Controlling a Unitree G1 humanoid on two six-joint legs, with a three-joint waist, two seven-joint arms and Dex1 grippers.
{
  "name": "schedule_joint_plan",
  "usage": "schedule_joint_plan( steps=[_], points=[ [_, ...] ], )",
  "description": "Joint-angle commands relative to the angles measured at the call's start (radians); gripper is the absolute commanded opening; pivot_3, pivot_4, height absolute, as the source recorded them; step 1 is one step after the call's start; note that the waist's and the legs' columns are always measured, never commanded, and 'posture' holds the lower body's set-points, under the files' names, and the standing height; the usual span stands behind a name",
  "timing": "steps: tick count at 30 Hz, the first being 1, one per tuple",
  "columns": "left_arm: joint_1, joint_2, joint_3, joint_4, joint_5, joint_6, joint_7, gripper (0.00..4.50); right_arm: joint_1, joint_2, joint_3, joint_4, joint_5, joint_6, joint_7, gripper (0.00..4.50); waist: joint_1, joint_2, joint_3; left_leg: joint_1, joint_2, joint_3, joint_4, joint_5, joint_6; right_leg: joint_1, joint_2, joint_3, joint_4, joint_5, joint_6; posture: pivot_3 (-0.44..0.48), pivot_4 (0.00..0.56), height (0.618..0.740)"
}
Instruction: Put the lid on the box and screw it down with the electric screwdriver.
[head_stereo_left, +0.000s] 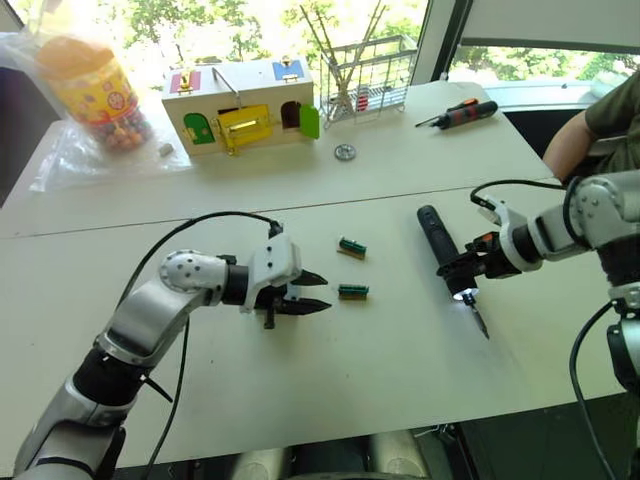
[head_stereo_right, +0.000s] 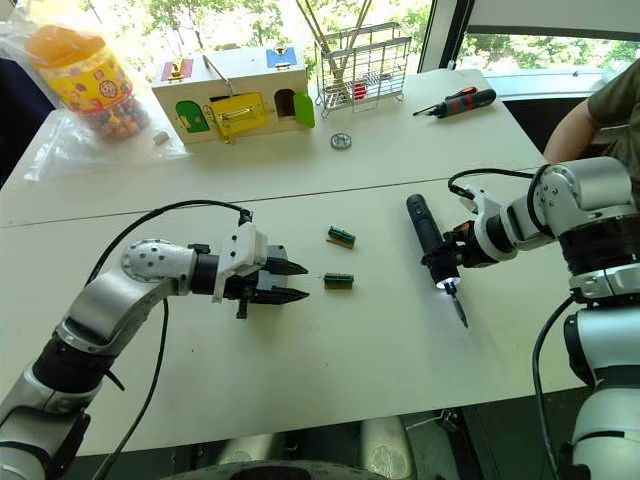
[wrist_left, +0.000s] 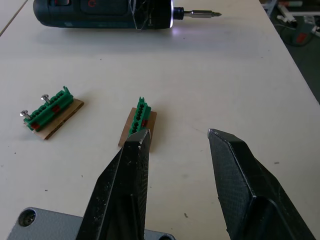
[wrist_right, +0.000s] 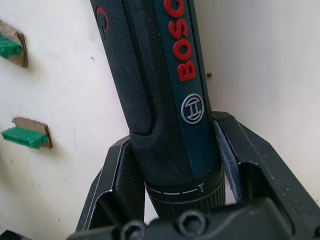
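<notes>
On table (head_stereo_left: 400, 340), black electric screwdriver (head_stereo_left: 438, 240), lit tip

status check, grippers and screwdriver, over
Left gripper open, empty, by two green terminal blocks. Right gripper shut on electric screwdriver, tip light on. Nothing blocking.

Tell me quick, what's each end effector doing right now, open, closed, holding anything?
Left end effector: open, holding nothing, above the table near a green connector block.
Right end effector: closed on the electric screwdriver.

Two green connectors (head_stereo_left: 352, 291) mid-table (apart); wooden house-box (head_stereo_left: 240, 106) behind.
</notes>
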Motion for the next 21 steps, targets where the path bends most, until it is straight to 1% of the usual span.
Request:
schedule_joint_plan(
  steps=[1,4,5,6,9,10,12,14,16,18,19,21],
  points=[
    [0.008,-0.004,0.007,-0.023,0.011,-0.012,0.017,1.89,-0.044,0.022,-0.007,0.015,-0.032,0.006,0.021,1.73,0.005,0.000,0.000,0.000,0.000,0.000,0.000,0.000,0.000,0.000,0.000,0.000,0.000,0.000,0.000,0.000,0.150,0.740],
    [0.019,0.002,0.011,-0.013,0.019,-0.017,0.024,1.89,-0.041,0.036,-0.007,0.021,-0.058,0.006,0.023,1.73,0.008,0.000,0.000,0.000,0.000,-0.001,0.000,0.000,0.000,0.000,0.000,-0.001,0.000,0.000,0.000,0.000,0.150,0.740],
    [0.022,0.007,0.015,-0.013,0.021,-0.017,0.025,1.83,-0.037,0.037,-0.008,0.017,-0.064,0.006,0.025,2.78,0.007,0.000,0.000,0.000,-0.001,-0.001,0.000,0.000,0.000,0.001,0.000,-0.001,0.000,0.000,0.000,0.000,0.150,0.740],
    [0.023,0.012,0.020,-0.012,0.021,-0.017,0.024,1.83,-0.034,0.037,-0.009,0.012,-0.069,0.006,0.029,3.10,0.006,0.000,0.000,0.000,-0.001,-0.001,0.001,0.000,0.000,0.001,0.000,-0.001,0.000,0.000,0.000,0.000,0.150,0.740],
    [0.019,0.028,0.034,-0.015,0.022,-0.015,0.017,1.83,-0.028,0.039,-0.017,0.001,-0.086,0.006,0.028,4.30,0.006,0.000,0.000,0.000,-0.001,-0.001,0.001,0.000,0.000,0.001,0.000,-0.001,0.000,0.000,0.000,0.000,0.150,0.740],
    [0.013,0.038,0.042,-0.015,0.020,-0.016,0.011,1.83,-0.028,0.043,-0.029,-0.004,-0.098,0.006,0.024,4.44,0.006,0.000,0.000,0.000,-0.001,-0.001,0.002,0.000,0.000,0.002,0.000,-0.001,0.000,0.000,0.000,0.000,0.150,0.740],
    [-0.009,0.057,0.073,0.002,0.015,-0.015,0.005,1.83,-0.028,0.045,-0.055,-0.044,-0.123,-0.016,0.032,4.44,0.006,0.000,0.000,0.000,-0.001,-0.001,0.002,0.000,0.000,0.002,0.000,-0.001,0.000,0.000,0.000,0.000,0.150,0.740],
    [-0.041,0.063,0.151,0.054,-0.027,0.007,0.014,1.83,-0.029,0.042,-0.082,-0.145,-0.142,-0.139,0.077,4.44,0.006,0.000,0.000,0.000,-0.001,-0.001,0.002,0.000,0.000,0.002,0.000,-0.001,0.000,0.000,0.000,0.000,0.150,0.740],
    [-0.070,0.050,0.253,0.123,-0.102,0.058,0.040,1.83,-0.025,0.106,-0.210,-0.242,-0.114,-0.306,0.105,4.44,0.000,0.000,0.000,0.000,-0.001,-0.001,0.002,0.000,0.000,0.000,0.000,-0.001,0.002,0.000,0.000,0.000,0.150,0.740],
    [-0.082,0.047,0.309,0.168,-0.134,0.078,0.049,1.83,-0.016,0.160,-0.298,-0.291,-0.100,-0.381,0.105,4.44,-0.007,0.000,0.000,0.000,0.000,-0.001,0.001,0.000,0.000,-0.001,0.001,-0.001,0.003,0.000,0.001,0.000,0.150,0.740],
    [-0.084,0.042,0.343,0.195,-0.142,0.085,0.070,1.83,0.012,0.187,-0.320,-0.361,-0.109,-0.454,0.110,4.44,-0.007,0.000,0.000,0.000,0.001,-0.001,0.001,0.000,0.000,-0.001,0.001,-0.001,0.003,0.000,0.001,0.000,0.150,0.740],
    [-0.073,0.042,0.393,0.225,-0.153,0.102,0.103,1.83,0.086,0.220,-0.324,-0.503,-0.152,-0.584,0.115,4.44,-0.004,-0.001,0.000,0.000,0.001,-0.002,0.000,0.000,0.000,-0.002,0.002,-0.002,0.004,0.000,0.001,0.000,0.150,0.740]
  ],
)
